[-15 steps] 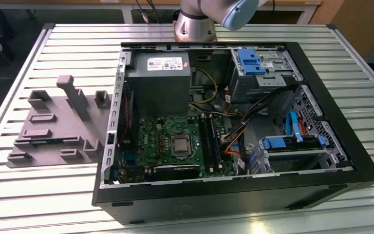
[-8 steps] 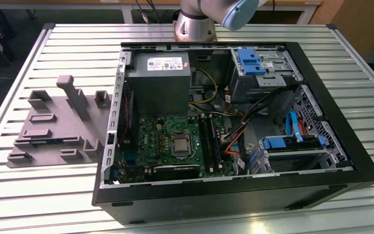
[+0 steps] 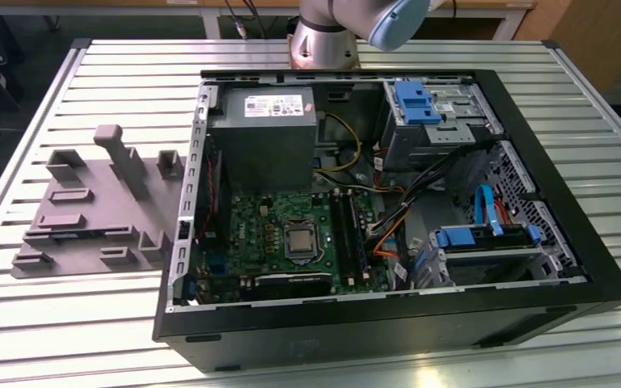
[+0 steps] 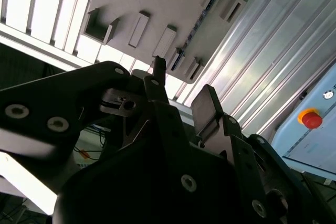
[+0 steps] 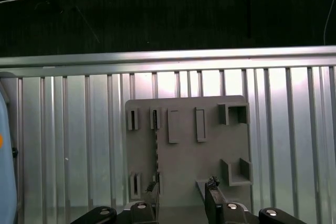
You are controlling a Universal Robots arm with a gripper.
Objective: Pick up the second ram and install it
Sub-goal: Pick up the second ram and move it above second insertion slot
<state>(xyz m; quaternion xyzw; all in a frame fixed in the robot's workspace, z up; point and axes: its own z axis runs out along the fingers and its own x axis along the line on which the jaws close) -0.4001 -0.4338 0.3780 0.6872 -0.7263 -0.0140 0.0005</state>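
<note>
The second ram stands on edge in a slot of the grey holder plate (image 5: 210, 145). It shows as a thin dark strip (image 5: 156, 150) in the first wrist view and as a slim strip (image 4: 202, 17) in the second wrist view. In the exterior view it is a dark, bluish sliver (image 3: 77, 234) on the plate at the exterior view's left. My gripper (image 5: 184, 188) hangs well above the plate, open, with nothing between its black fingertips (image 5: 211, 183). The strip lies in line with one fingertip. The second wrist view shows the gripper (image 4: 182, 81) from behind.
An open computer case (image 3: 569, 267) lies on the slatted aluminium table (image 3: 95, 323). Inside it are the green motherboard (image 3: 256, 226), long black memory slots (image 3: 345, 230), a grey power supply (image 3: 262, 129) and blue drive brackets (image 3: 472, 237). The holder plate has upright posts (image 3: 116, 153). The arm's base (image 3: 327, 36) stands behind the case.
</note>
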